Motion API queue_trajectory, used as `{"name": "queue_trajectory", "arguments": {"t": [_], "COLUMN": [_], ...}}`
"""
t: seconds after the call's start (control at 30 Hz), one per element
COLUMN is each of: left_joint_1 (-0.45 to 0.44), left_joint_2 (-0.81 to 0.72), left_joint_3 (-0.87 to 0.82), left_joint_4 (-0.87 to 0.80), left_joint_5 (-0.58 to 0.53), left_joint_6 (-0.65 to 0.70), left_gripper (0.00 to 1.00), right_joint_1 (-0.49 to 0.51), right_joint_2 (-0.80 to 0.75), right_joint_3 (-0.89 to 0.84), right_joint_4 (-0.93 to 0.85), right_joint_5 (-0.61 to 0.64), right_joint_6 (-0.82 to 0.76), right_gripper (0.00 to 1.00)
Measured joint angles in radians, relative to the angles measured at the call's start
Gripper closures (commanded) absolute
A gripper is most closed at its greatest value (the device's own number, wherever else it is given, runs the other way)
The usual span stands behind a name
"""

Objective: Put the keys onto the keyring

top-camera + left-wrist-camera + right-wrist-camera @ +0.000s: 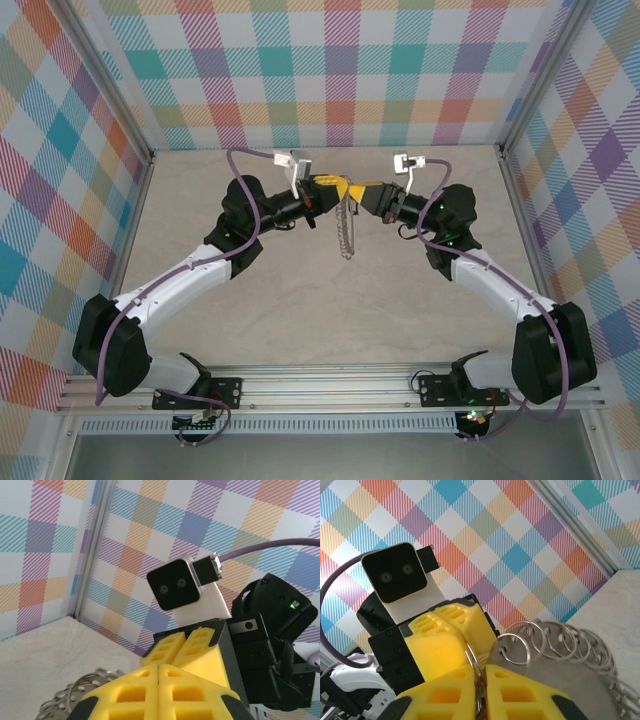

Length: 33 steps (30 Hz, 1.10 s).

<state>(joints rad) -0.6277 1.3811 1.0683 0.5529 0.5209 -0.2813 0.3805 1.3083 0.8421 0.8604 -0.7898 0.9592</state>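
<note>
Both grippers meet tip to tip above the middle of the table. My right gripper (362, 190) (481, 680) is shut on a thin silver wire loop of the keyring (476, 661). The keyring (347, 232) hangs below the tips as a bumpy silver strand. In the right wrist view it fans out as several small rings on flat metal pieces (555, 647). My left gripper (336, 186) (159, 680) is shut, its yellow fingers (447, 630) pressed together, and the wire loop reaches their tips. Whether they pinch it is hidden. The metal pieces (70, 700) also show beside the left fingers. The tiny dark key is out of view.
The beige tabletop (330, 310) lies below the raised grippers. Checked cloth walls (330, 70) on metal posts close off the back and both sides. Purple cables (240, 200) loop off each wrist.
</note>
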Motion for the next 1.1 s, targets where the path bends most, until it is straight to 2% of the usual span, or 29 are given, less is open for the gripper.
{"name": "queue_trajectory", "arguments": {"t": [0.07,0.4,0.6,0.77,0.97,1.1], "left_joint_1": [0.000,0.000,0.000,0.008,0.041,0.084], "left_joint_2": [0.000,0.000,-0.011,-0.042,-0.073,-0.068], "left_joint_3": [0.000,0.000,0.011,0.060,0.114,0.161], "left_joint_4": [0.000,-0.011,-0.084,-0.189,-0.290,-0.376], "left_joint_5": [-0.006,-0.021,-0.079,-0.138,-0.148,-0.108], "left_joint_6": [-0.004,-0.018,0.018,0.076,0.145,0.176], "left_gripper": [1.00,0.99,0.79,0.65,0.55,0.51], "right_joint_1": [0.000,0.001,-0.008,-0.067,-0.113,-0.114], "right_joint_2": [-0.006,-0.022,-0.036,-0.030,0.036,0.093], "right_joint_3": [-0.003,0.001,0.042,0.097,0.213,0.277], "right_joint_4": [0.003,-0.039,-0.191,-0.330,-0.457,-0.544], "right_joint_5": [0.002,0.004,-0.006,-0.073,-0.195,-0.263], "right_joint_6": [-0.002,-0.024,-0.109,-0.188,-0.301,-0.376], "right_gripper": [1.00,1.00,1.00,1.00,1.00,1.00]}}
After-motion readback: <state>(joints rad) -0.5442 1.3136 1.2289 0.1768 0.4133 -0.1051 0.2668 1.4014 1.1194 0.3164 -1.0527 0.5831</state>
